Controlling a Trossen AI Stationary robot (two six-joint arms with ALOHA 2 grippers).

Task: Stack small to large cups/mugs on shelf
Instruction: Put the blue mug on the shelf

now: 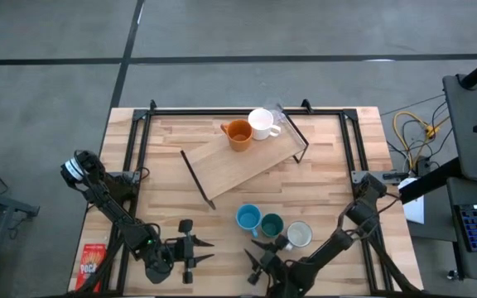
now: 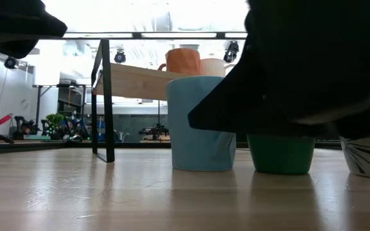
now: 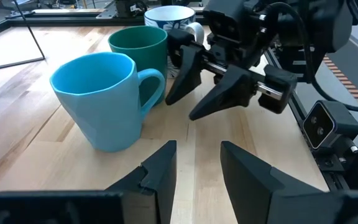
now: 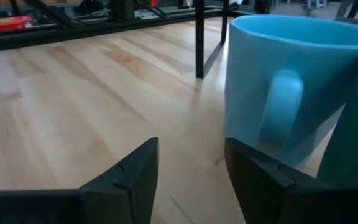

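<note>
At the near edge of the counter [image 1: 321, 178] we see both arms, only the right one low: the left pincer [image 1: 195, 253] sits near-left with its fingers parted and nothing between them, and the right pincer [image 1: 263, 252] sits just right of it, fingers spread and empty, close behind the row of mugs. On the counter's near-left corner lies a red packet [image 1: 92, 263]. Just beyond the pincers three mugs stand in a row on the counter, close together: the light blue mug [image 1: 248, 218] on the left, the dark teal mug [image 1: 271, 224] in the middle, the pale grey-white mug [image 1: 299, 235] on the right. In the low view the right arm's dark bulk covers much of the teal and grey-white mugs. Farther back the shelf [image 1: 238, 164] stands slanted across the counter's middle, and on its far end the orange mug [image 1: 238, 133] and the white mug [image 1: 262, 123] stand touching, with a clear glass [image 1: 278, 118] just right of them.
</note>
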